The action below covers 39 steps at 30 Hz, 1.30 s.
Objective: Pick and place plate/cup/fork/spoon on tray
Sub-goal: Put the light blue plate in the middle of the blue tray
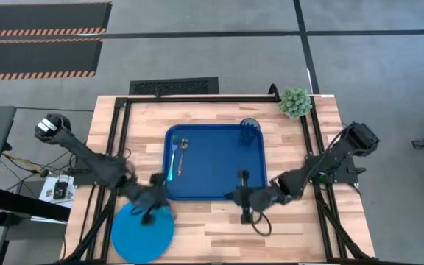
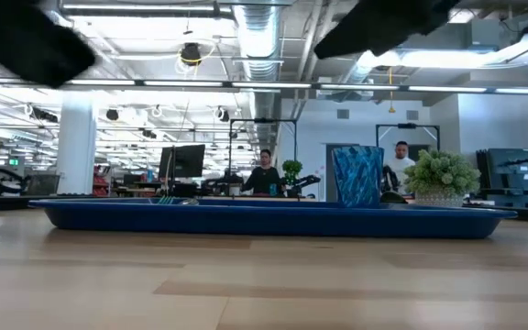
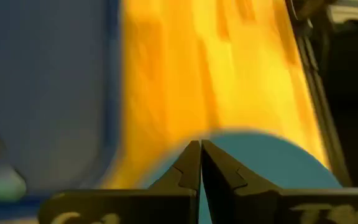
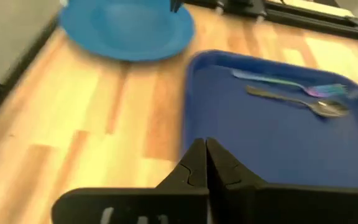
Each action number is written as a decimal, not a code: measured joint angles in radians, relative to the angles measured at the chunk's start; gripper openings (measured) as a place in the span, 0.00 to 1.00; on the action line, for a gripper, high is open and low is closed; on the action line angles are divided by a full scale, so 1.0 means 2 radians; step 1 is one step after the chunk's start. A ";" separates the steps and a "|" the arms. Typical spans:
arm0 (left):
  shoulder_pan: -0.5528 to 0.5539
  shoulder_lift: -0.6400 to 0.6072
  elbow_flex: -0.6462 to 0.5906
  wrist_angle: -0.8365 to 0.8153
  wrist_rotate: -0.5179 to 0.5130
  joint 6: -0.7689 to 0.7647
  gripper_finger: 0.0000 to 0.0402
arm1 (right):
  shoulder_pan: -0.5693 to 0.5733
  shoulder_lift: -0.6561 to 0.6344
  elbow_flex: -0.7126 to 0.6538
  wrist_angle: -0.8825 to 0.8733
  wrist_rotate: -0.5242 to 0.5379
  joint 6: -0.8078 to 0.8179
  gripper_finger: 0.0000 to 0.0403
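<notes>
The plate (image 1: 142,230) lies flat on the wooden table (image 1: 219,224) near its front-left corner, just off the tray's front-left corner and not on the tray (image 1: 216,173). The tray sits in the middle of the table. In it, the fork (image 1: 174,156) and the spoon (image 1: 182,153) lie side by side along the tray's left edge, the fork nearer the rim. The cup (image 1: 249,131) stands upright in the tray's back-right corner.

The left gripper (image 1: 149,215) is over the plate's back edge, next to the tray's front-left corner; its fingers (image 3: 191,165) are pressed together with nothing between them. They do not touch the plate, though the left wrist view is blurred.

The right gripper (image 1: 246,216) is at the tray's front edge, toward its right corner, over the rim. Its fingers (image 4: 197,163) are also closed tight and hold nothing.

A small green potted plant (image 1: 295,102) stands at the table's back-right corner. In the low view, two people (image 2: 266,172) show in the room behind the table.
</notes>
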 joint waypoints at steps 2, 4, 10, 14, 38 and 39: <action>-0.042 0.002 0.000 -0.021 -0.002 -0.067 0.00 | 0.016 0.017 0.000 0.016 0.012 0.012 0.01; -0.079 0.006 0.000 -0.026 -0.009 -0.130 0.01 | 0.032 0.032 0.000 0.033 0.020 0.018 0.01; -0.170 0.038 0.015 -0.044 -0.053 -0.184 0.11 | 0.052 0.062 0.000 0.055 0.041 0.035 0.01; -0.176 0.062 0.041 -0.121 -0.065 -0.256 0.17 | 0.047 0.068 0.000 0.058 0.039 0.041 0.01; 0.078 0.020 -0.074 -0.166 0.149 -0.029 0.46 | 0.036 0.068 0.000 0.054 0.007 0.036 0.01; 0.079 0.020 -0.081 -0.156 0.168 -0.024 0.46 | 0.036 0.068 0.000 0.054 0.008 0.036 0.01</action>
